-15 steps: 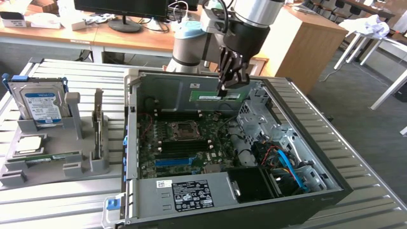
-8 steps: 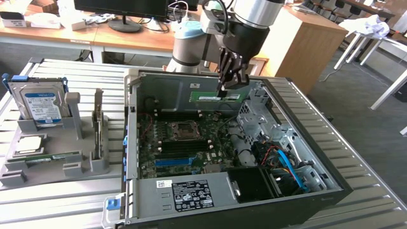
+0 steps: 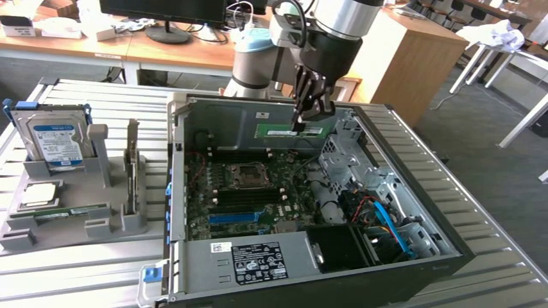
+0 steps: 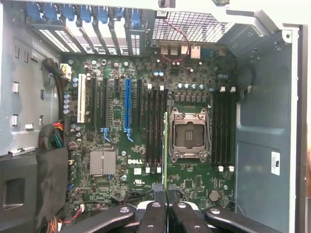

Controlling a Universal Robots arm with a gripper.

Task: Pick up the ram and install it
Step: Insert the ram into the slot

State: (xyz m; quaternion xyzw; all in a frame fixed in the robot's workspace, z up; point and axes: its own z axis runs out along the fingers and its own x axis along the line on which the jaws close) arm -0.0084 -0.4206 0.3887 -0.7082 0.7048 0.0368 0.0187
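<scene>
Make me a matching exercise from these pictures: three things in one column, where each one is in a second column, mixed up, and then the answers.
Things
1. ram
2. hard drive
3. processor socket

Places
A. on the motherboard, between banks of black slots
B. gripped in the tool, above the open computer case
C. upright in the grey holder, at the exterior view's left

Pairs: 1-B, 2-C, 3-A
</scene>
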